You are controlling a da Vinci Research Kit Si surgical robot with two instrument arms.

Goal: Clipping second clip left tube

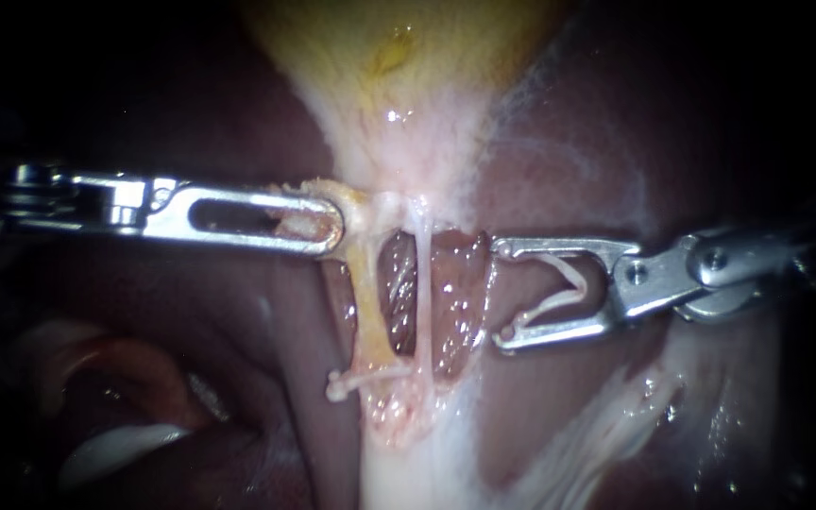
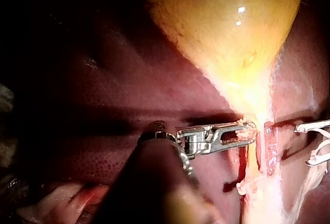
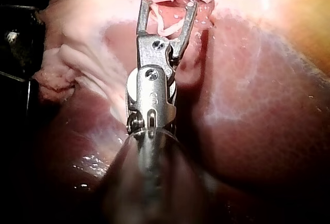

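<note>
The yellow gallbladder [image 1: 399,57] narrows to a neck, and my left instrument [image 1: 332,224] holds that neck with its slotted jaws shut on the tissue. Two tubes run down from there: the yellowish left tube [image 1: 368,302] and the thin pale right tube [image 1: 420,293]. A white clip [image 1: 361,380] crosses the left tube low down. My right instrument [image 1: 500,293] sits just right of both tubes, touching neither. Its jaws stand wide apart and carry an open white clip [image 1: 559,288] between them. The right wrist view shows the same loaded clip [image 3: 167,25].
Dark red liver [image 1: 569,142] surrounds the tubes on both sides. Pale stringy tissue [image 1: 597,425] lies below my right instrument. Pink and white folds [image 1: 115,397] sit at the lower left. The left wrist view shows the gallbladder [image 2: 232,28] ahead of my left instrument [image 2: 248,132].
</note>
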